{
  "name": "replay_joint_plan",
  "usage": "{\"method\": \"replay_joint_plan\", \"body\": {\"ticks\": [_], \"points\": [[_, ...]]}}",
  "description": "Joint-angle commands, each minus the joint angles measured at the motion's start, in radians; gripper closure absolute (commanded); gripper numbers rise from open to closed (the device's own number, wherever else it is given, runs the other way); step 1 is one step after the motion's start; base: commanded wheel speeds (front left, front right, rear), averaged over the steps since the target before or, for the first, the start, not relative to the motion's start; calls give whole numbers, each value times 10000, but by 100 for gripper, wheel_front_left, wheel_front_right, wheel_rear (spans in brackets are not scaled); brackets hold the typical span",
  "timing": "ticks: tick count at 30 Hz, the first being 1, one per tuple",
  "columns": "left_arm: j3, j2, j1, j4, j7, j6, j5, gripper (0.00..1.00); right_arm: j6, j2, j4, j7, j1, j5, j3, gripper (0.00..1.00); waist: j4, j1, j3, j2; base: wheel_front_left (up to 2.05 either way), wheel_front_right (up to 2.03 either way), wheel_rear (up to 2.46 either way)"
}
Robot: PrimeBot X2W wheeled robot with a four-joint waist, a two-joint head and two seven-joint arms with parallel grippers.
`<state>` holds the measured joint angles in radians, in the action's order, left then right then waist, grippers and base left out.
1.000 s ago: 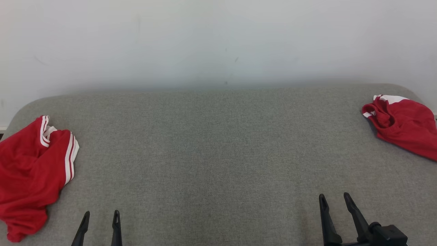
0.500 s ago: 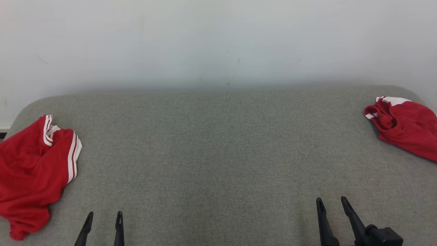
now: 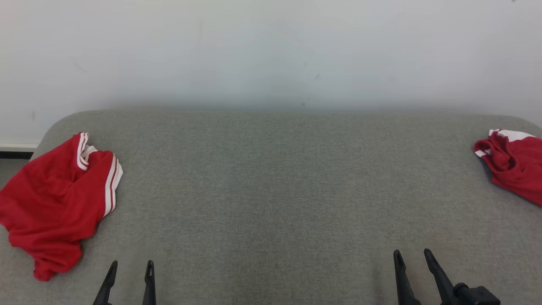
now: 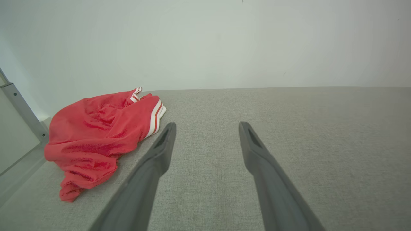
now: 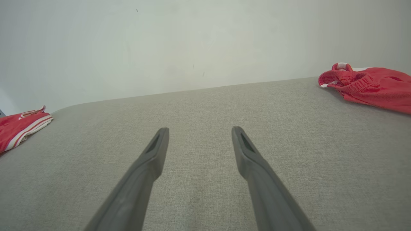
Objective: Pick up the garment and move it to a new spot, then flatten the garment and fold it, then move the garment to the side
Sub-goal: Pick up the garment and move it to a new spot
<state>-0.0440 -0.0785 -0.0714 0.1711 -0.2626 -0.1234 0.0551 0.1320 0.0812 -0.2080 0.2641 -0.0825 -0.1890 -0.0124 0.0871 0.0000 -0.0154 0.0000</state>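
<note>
Jaws, left and right: mine, both parted, holding nothing, low over the grey worktop (image 3: 271, 190). Item: red garment (image 3: 55, 199), crumpled, far left, near my left jaws. Item: second red garment (image 3: 514, 165), far right. Advised: I pinch the striped hem (image 3: 111, 186) and lift clear.

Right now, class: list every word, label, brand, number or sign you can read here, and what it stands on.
No readable text in any view.
The left garment shows only white stripes, and the right garment only white trim.
The grey surface and the wall bear no letters, just faint specks.
</note>
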Motion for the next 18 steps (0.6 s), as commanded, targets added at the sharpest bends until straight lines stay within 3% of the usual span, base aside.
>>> {"method": "replay_joint_plan", "body": {"ticks": [1, 18], "points": [[-17, -41, 40, 33, -32, 3, -27, 0, -28, -64, -19, -1, -110, 11, 8, 0, 428, 0, -38, 0, 0, 0, 0], [-143, -308, -128, 118, -32, 66, 57, 0, -29, -240, -92, -1, -350, -64, -23, 0, 3147, 0, -143, 0, 0, 0, 0]]}}
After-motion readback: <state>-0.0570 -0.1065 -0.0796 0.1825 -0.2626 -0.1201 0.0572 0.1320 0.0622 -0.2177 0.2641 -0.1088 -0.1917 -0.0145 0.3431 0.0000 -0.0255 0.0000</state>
